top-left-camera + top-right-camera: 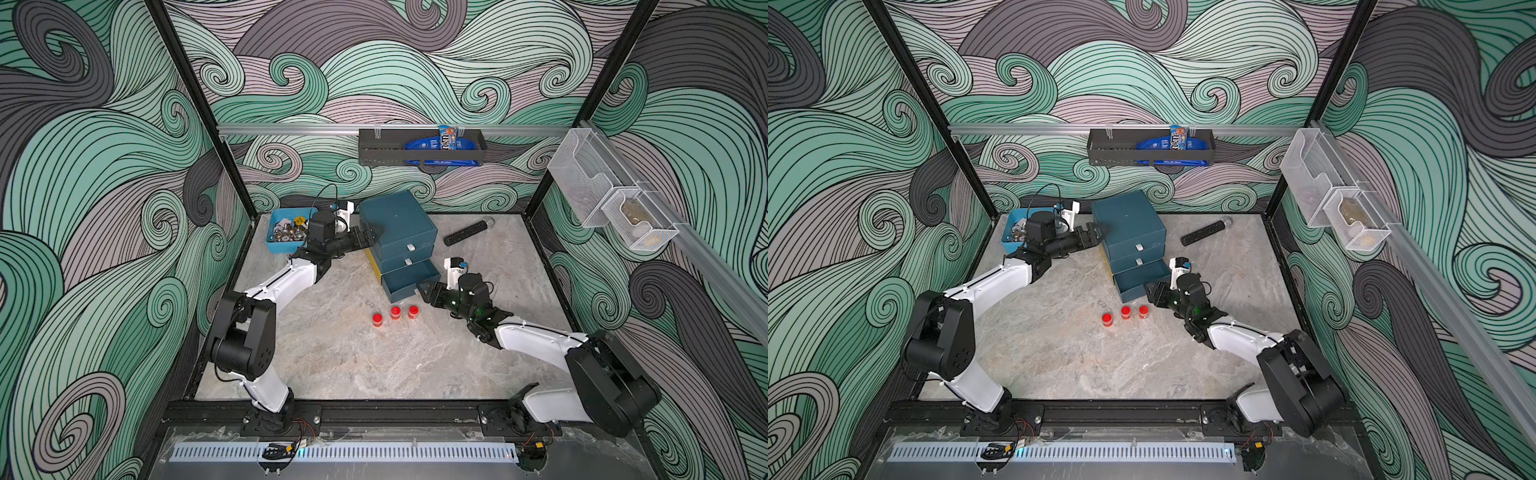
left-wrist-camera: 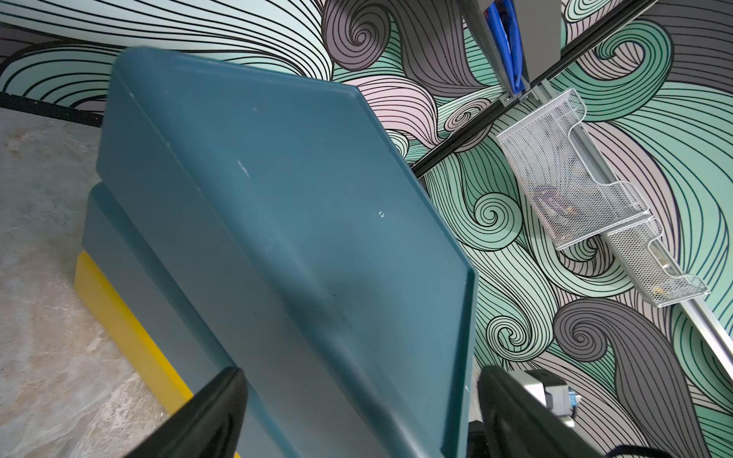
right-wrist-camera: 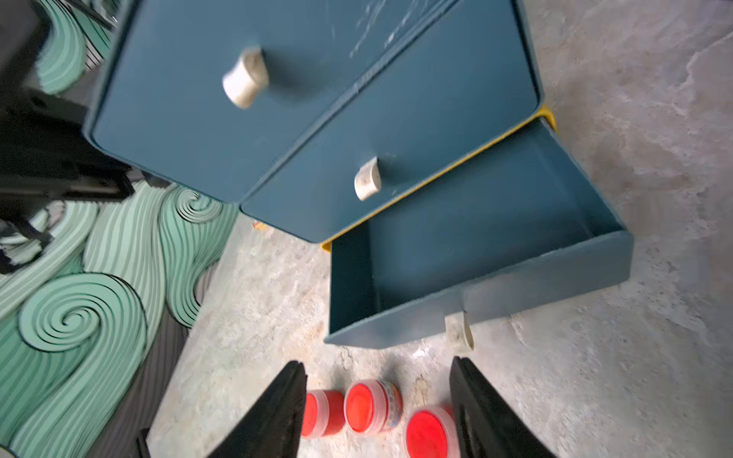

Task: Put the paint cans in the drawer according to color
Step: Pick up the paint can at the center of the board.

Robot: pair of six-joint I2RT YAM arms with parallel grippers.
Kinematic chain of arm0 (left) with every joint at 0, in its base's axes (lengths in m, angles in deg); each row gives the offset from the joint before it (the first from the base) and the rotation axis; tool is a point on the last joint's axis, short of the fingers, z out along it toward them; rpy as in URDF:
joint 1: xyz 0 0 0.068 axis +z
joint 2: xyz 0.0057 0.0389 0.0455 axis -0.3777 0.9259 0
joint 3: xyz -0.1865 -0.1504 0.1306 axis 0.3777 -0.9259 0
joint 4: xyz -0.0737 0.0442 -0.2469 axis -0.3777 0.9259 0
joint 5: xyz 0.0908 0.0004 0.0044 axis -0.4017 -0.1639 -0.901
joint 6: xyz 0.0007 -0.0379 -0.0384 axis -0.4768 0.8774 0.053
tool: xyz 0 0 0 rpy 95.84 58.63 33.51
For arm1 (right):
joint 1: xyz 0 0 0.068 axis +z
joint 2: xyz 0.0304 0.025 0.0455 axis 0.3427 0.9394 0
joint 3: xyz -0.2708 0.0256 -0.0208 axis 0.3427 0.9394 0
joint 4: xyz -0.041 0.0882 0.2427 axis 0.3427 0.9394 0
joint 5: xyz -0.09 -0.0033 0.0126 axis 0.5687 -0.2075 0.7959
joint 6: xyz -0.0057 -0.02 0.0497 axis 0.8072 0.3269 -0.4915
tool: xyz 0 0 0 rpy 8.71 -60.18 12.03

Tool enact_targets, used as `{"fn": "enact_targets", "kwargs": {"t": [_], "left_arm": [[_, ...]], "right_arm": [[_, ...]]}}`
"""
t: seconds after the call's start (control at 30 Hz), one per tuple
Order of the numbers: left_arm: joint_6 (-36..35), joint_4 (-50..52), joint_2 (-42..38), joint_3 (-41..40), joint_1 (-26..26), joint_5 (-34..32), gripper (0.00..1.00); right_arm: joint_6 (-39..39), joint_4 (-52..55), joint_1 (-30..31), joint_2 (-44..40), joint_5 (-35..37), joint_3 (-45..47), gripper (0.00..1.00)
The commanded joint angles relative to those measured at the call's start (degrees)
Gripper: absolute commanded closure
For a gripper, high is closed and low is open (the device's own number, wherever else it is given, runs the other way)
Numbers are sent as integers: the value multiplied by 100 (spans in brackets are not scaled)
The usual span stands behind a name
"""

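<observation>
The dark teal drawer [image 1: 395, 216] [image 1: 1125, 216] stands at the back middle of the table. Its bottom tray [image 3: 515, 277] is pulled out and holds nothing; the two above it are shut. Three red paint cans [image 1: 377, 319] [image 1: 395, 312] [image 1: 413, 311] stand in a row on the table in front of it. My right gripper [image 1: 424, 291] [image 3: 378, 363] is open just off the open tray's white pull tab [image 3: 460, 333], with the cans [image 3: 369, 406] below it. My left gripper [image 1: 372, 236] [image 2: 361, 380] is open, with its fingers on either side of the chest's upper left edge [image 2: 277, 198].
A light-blue bin [image 1: 286, 232] of metal bits sits left of the chest, behind my left wrist. A black cylinder [image 1: 467, 232] lies to the chest's right. A black wall shelf [image 1: 419, 147] and mesh baskets [image 1: 615, 208] hang above. A yellow base [image 2: 119, 317] shows under the chest.
</observation>
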Motion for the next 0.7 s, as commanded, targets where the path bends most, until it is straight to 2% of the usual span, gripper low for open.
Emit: {"fn": "enact_targets", "kwargs": {"t": [0.0,0.17,0.53,0.67], "left_arm": [[-58,-72,-47,-8,10,15,6],[-57,-67,-50,-2,5,11,6],[-59,-68,-25,-4,18,8,6],[-58,-66,-12,5,18,4,6]], "right_arm": [[514,1122,290,75,378,-131,37],[597,1431,682,331,600,-286,36],[738,1687,963,834,965,-582,35],[764,1683,1011,1066,1146,-729,40]]}}
